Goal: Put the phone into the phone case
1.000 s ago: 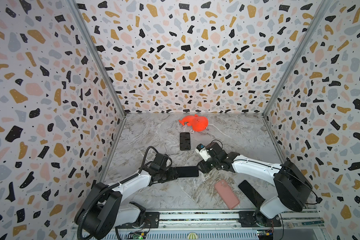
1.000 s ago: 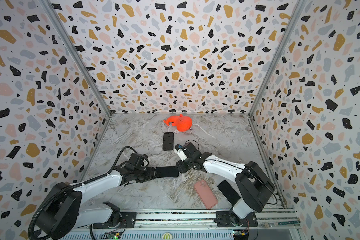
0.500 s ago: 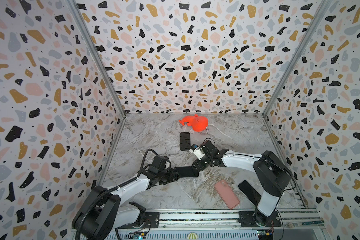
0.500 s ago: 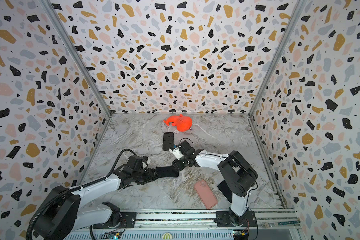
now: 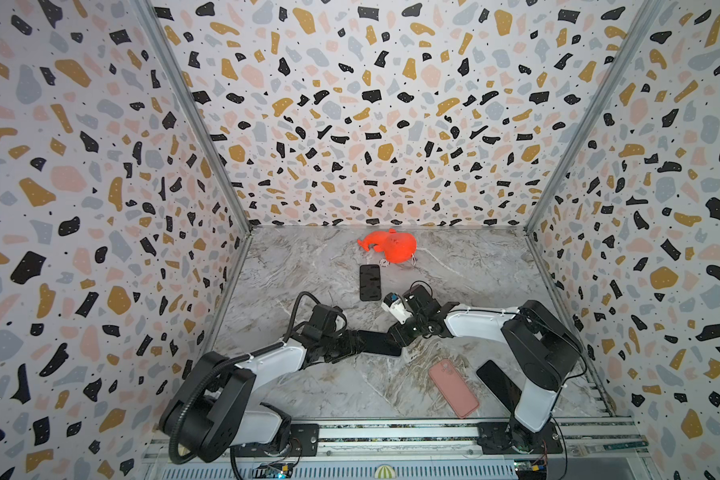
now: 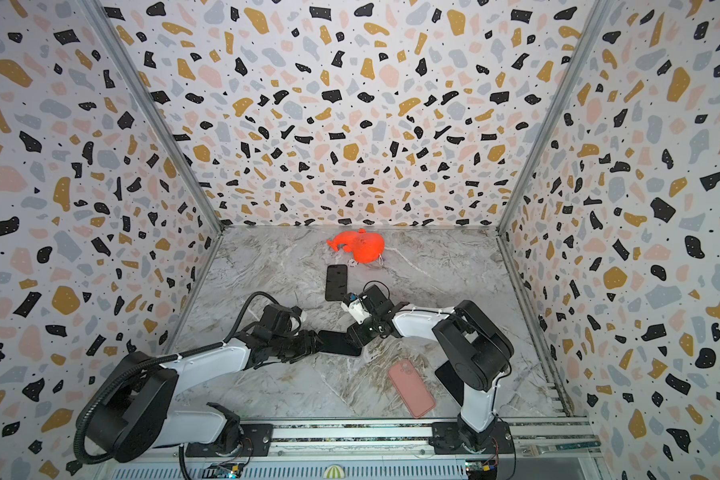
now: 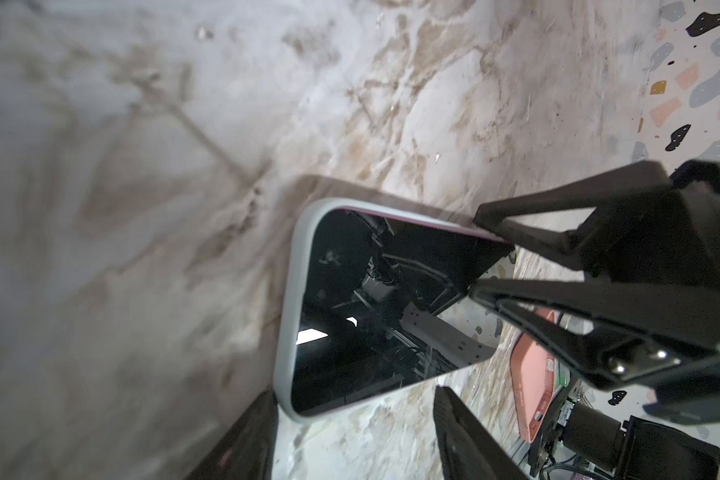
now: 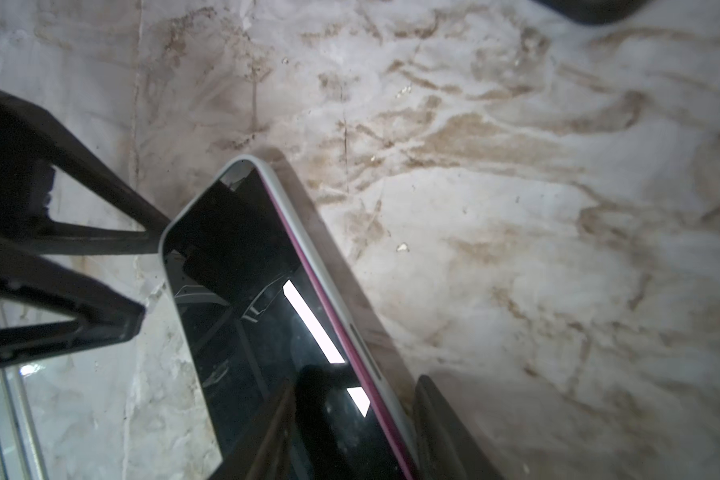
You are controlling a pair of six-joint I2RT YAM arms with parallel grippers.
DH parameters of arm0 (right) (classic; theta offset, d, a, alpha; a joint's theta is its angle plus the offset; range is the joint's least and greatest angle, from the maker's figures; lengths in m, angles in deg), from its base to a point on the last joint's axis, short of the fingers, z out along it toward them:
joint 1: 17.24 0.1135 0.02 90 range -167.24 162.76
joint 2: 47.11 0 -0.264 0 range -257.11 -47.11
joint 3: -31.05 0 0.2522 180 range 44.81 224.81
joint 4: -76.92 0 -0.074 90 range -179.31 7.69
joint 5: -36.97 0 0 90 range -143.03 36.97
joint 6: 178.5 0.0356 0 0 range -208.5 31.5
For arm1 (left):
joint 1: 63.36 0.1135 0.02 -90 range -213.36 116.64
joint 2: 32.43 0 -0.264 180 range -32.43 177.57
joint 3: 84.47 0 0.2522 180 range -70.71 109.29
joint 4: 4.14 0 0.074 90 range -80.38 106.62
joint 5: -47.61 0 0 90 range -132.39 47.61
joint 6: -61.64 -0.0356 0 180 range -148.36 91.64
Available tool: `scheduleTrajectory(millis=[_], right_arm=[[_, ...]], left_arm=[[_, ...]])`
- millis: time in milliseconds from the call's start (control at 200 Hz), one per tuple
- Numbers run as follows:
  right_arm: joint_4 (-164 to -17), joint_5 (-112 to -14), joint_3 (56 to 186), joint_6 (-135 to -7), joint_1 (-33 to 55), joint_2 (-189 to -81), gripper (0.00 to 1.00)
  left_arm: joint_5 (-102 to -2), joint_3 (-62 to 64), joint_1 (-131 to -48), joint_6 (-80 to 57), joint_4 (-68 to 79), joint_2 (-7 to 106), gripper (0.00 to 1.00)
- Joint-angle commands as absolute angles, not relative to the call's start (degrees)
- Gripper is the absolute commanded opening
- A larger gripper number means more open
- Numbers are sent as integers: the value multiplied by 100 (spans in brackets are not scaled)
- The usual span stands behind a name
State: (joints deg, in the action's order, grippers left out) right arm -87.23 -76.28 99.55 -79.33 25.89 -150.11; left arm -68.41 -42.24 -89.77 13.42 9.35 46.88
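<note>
The walls (image 5: 350,104) are white with lots of colored spots, and the counter (image 5: 329,386) looks like gray stone. In the middle of the counter lies the phone (image 5: 377,343), flat and glass side up, inside a pale gray phone case (image 7: 292,291).

A second ago the right arm was stretched out wide, with its big elbow far over to the side. Now the elbow has swung in, and the right claw (image 5: 395,334) has slid down onto one end of the phone. The phone has moved and turned a little. The left claw (image 5: 352,343) is at the other end, same as before. I think the right claw is now pushing the phone in while the left claw stops it from sliding.

In both top views the phone sits between the two claws. The left claw's fingers (image 7: 250,436) are apart, with the phone's short end right at their tips. They do not look like they squeeze it. The right claw's fingers (image 8: 437,415) are apart too, one over the glass and one just outside the case rim. I cannot tell if they pinch it.

A thin pink line of the phone's side shows above the rim on one long side, and one corner has a small gap. So I think that side is not pushed all the way in yet.
</note>
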Motion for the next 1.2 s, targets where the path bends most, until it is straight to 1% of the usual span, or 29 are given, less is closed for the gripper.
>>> scheduleTrajectory(millis=[0,140,385,521,616,706,846,981,1071,1196], right_arm=[[-8697,-7899,9659,-7734,2643,-14770,46],[-8839,-7936,9324,-7571,2653,-14589,44],[-8963,-7810,8797,-7110,2668,-14168,44],[-8977,-7830,8587,-6884,2661,-13841,44],[-8969,-7882,8478,-6738,2664,-13586,45],[-9020,-7952,8351,-6550,2661,-13395,45],[-9244,-8092,8067,-6202,2670,-13274,45],[-9439,-8071,7851,-6065,2688,-13202,45],[-9480,-8104,7821,-6050,2701,-13226,45],[-9549,-8201,7825,-6002,2866,-13209,41]], left_arm=[[-6773,-3974,-9008,1305,825,5233,61],[-6876,-3518,-9047,1263,710,5781,58],[-6909,-2887,-9207,1296,599,6447,58],[-6904,-2677,-9219,1197,684,6610,58],[-6713,-2558,-9220,978,1203,6449,59],[-6612,-2684,-9252,917,1643,6034,60],[-6440,-2984,-9533,937,2183,5491,61],[-6397,-3406,-9750,1224,2102,5139,61],[-6422,-3567,-9884,1391,1964,5072,59],[-6554,-3734,-10175,1752,1592,5046,57]])
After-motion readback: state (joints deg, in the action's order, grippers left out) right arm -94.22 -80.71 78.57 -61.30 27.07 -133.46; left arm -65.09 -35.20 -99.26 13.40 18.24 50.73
